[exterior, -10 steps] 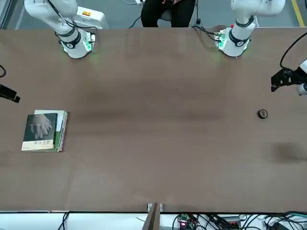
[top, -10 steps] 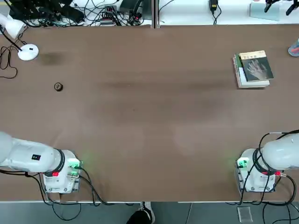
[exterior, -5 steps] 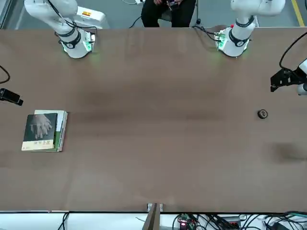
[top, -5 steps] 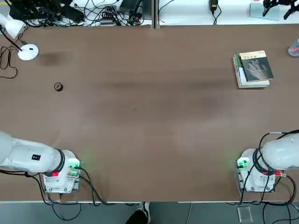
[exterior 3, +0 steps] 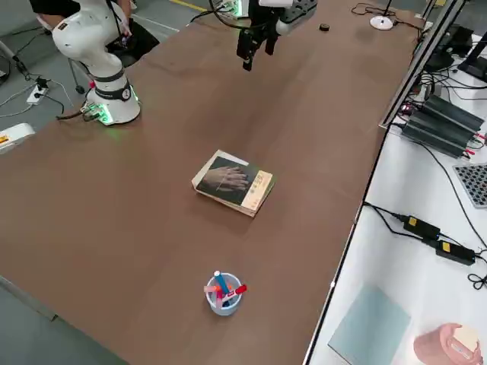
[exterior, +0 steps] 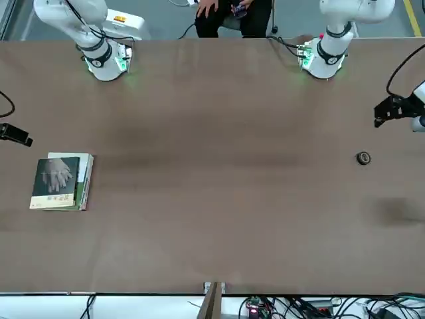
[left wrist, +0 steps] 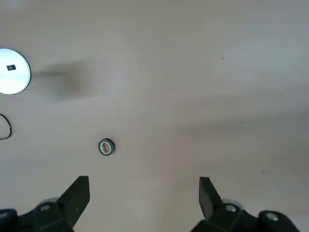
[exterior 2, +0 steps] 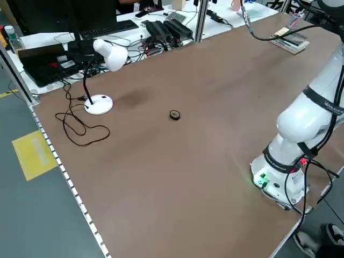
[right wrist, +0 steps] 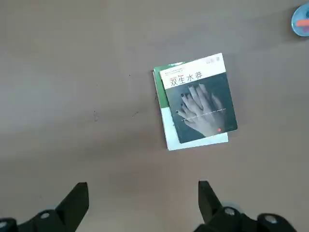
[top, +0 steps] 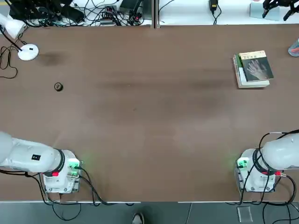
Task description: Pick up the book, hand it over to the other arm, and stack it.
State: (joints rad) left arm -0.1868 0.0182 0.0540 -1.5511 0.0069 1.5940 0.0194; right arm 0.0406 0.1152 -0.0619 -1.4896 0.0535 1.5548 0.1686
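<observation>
The book (top: 256, 66), dark grey with a pale hand on its cover, lies on a thicker green-and-white book (top: 243, 77) at the table's far right. The same book shows in the front view (exterior: 57, 181) and the right side view (exterior 3: 230, 181). My right gripper (right wrist: 143, 198) hangs open high above the table, with the book (right wrist: 202, 100) lying ahead of its fingers. That gripper is also at the left edge of the front view (exterior: 14, 134). My left gripper (left wrist: 144, 193) is open and empty, high over the table's left part (exterior: 390, 109).
A small tape ring (top: 58, 87) lies on the left half, near a white desk lamp (top: 28, 52). A cup of pens (exterior 3: 223, 293) stands by the right edge, beyond the books. Cables and power strips line the far edge. A person (exterior: 229, 13) sits behind the arm bases.
My right gripper has drifted a little in the front view. The books and my left gripper have stayed put. The person behind the bases has shifted.
</observation>
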